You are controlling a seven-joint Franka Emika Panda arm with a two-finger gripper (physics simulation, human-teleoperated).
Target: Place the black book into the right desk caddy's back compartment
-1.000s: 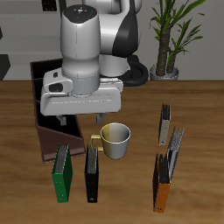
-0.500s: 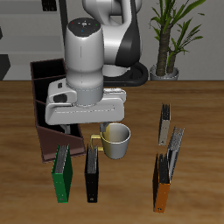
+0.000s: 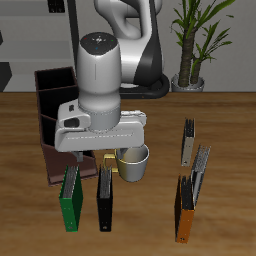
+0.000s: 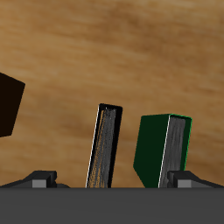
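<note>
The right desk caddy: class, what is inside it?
Of the right desk caddy, only dark inner walls and part of a partition show; nothing visible lies inside. The robot's arm covers much of it, so most sections stay unseen.

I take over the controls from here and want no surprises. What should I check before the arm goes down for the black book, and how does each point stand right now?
1. Black book stands upright on the table, free to grasp: ok.
2. End effector above the black book rather than the green book: ok, both show in the wrist view, black book nearer the middle.
3. Fingers open: cannot tell, the tips are hidden.
4. Nothing held: ok, going by the wrist view.
5. Mug close behind the book: not ok, mind it on descent.
6. Right desk caddy open on top: ok; its back compartment cannot be checked.
</note>
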